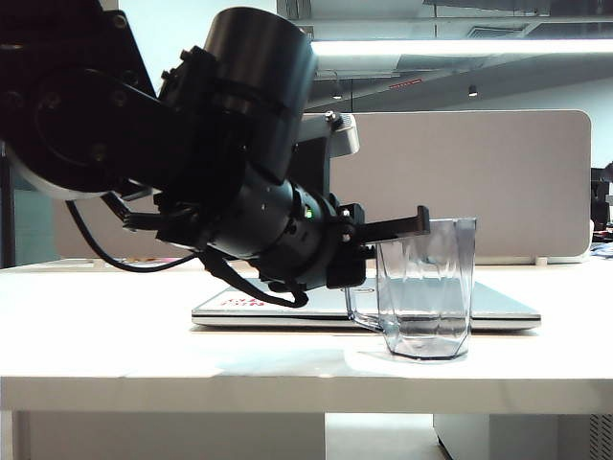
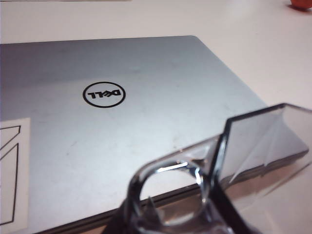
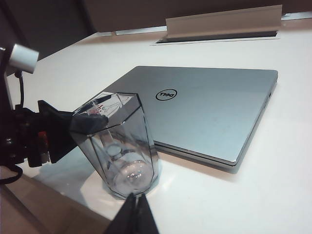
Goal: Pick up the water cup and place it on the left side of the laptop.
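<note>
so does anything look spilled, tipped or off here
Nothing stands out. The water cup stands upright and empty on the table in front of the closed laptop. The left tool is at its handle side; the right tool is shut, apart from it.

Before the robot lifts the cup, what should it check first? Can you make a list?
1. Left gripper at the cup: ok, its fingers reach the cup's rim.
2. Grip firm on the cup: cannot tell, the pictures do not show the fingers pressing the wall.
3. Cup upright on the table: ok.
4. Laptop lid closed and flat: ok.
5. Right gripper out of the way: ok, it is shut and apart from the cup.
6. Free spot left of the laptop: ok, the table there is empty.
</note>
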Available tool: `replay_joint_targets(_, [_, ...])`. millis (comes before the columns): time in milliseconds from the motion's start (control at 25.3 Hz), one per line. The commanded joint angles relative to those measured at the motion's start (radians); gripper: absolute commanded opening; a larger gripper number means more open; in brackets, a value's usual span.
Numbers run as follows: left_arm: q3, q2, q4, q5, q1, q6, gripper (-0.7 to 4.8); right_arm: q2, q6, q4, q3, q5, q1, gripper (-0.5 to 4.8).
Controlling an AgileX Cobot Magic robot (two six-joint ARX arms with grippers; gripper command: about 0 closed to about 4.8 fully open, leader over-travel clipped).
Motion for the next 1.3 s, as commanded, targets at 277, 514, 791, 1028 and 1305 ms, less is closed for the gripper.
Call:
replay_joint_targets(277, [0.006, -0.084, -0.018, 0.007, -0.002, 0.130, -0.06, -0.002, 0.001, 0.010, -0.004, -0.006, 0.000, -0.01])
replay_joint_targets(514, [0.006, -0.240, -0.125, 0.006, 0.014, 0.137, -0.06, -0.002, 0.001, 0.010, -0.004, -0.006, 0.000, -0.01])
replay_joint_targets(791, [0.006, -0.442, -0.335, 0.053, 0.194, 0.140, -0.06, -0.002, 0.001, 0.010, -0.004, -0.006, 0.000, -0.01])
replay_joint_targets(1028, [0.006, -0.477, -0.406, 0.116, 0.376, 0.148, -0.06, -0.002, 0.000, 0.010, -0.004, -0.006, 0.000, -0.01])
replay_joint_targets(1305, [0.005, -0.448, -0.436, 0.206, 0.578, 0.147, -0.06, -0.002, 0.000, 0.010, -0.004, 0.000, 0.000, -0.01])
